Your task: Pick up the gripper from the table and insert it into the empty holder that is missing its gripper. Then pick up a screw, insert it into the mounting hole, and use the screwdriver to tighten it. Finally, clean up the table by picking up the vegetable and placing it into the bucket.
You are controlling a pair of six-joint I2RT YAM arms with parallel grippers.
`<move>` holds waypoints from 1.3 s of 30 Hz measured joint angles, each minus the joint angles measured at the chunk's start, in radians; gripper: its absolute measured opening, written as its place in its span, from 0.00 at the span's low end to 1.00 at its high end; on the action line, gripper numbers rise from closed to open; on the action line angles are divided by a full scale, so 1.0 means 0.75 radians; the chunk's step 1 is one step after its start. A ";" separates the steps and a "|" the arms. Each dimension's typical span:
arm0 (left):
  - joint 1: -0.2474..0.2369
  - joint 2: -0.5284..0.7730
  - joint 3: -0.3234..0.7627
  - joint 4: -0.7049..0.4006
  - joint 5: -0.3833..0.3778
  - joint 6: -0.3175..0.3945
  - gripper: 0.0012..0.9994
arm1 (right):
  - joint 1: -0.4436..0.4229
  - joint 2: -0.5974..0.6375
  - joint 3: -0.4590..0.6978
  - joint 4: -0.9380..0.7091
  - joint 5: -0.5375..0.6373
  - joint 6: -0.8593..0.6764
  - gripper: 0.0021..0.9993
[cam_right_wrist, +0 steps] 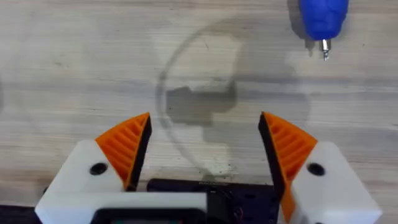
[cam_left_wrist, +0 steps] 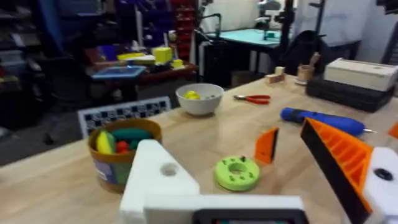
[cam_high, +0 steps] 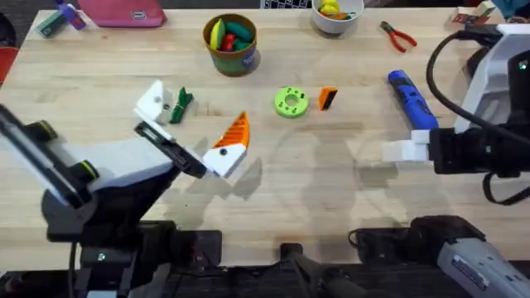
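Two robot arms work the table: the left gripper (cam_high: 192, 124) at centre left of the overhead frame, the right gripper (cam_high: 402, 151) at right of centre. One loose orange gripper (cam_high: 328, 98) wedge stands just above centre. One bare white holder (cam_high: 151, 101) sits at upper left, and one white jaw with an orange pad (cam_high: 233, 136) lies below it. There is one blue screwdriver (cam_high: 411, 100), one dark green vegetable (cam_high: 180, 105), one bucket (cam_high: 231, 45) at top centre, one bright green disc (cam_high: 291, 102), one white bowl (cam_high: 336, 15), one pair of red-handled pliers (cam_high: 398, 36), and one pink case (cam_high: 124, 12) at top left.
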 joint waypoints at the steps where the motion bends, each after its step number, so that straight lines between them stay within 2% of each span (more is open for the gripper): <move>1: -0.001 -0.007 -0.012 -0.018 0.022 -0.020 0.99 | 0.000 0.000 0.000 0.000 0.000 0.000 0.99; 5: -0.029 -0.044 -0.036 -0.169 0.124 -0.075 0.99 | 0.000 0.000 0.000 0.000 0.000 0.000 0.99; 9: -0.063 -0.053 -0.038 -0.279 0.255 -0.073 0.99 | 0.000 0.000 0.000 0.000 0.000 0.000 0.99; 14: -0.072 -0.052 -0.033 -0.382 0.448 0.035 0.99 | 0.000 0.000 0.000 0.000 0.000 0.000 0.99; 18: -0.072 -0.052 -0.031 -0.394 0.531 0.149 0.99 | 0.000 0.000 0.000 0.000 0.000 0.000 0.99; 21: -0.072 -0.052 -0.031 -0.397 0.552 0.215 0.99 | 0.000 0.000 0.000 0.000 0.000 0.000 0.99; 25: -0.072 -0.052 -0.031 -0.397 0.558 0.250 0.99 | 0.000 0.000 0.000 0.000 0.000 0.000 0.99; 39: -0.072 -0.052 -0.031 -0.396 0.548 0.218 0.99 | 0.000 0.000 0.000 0.000 0.000 0.000 0.99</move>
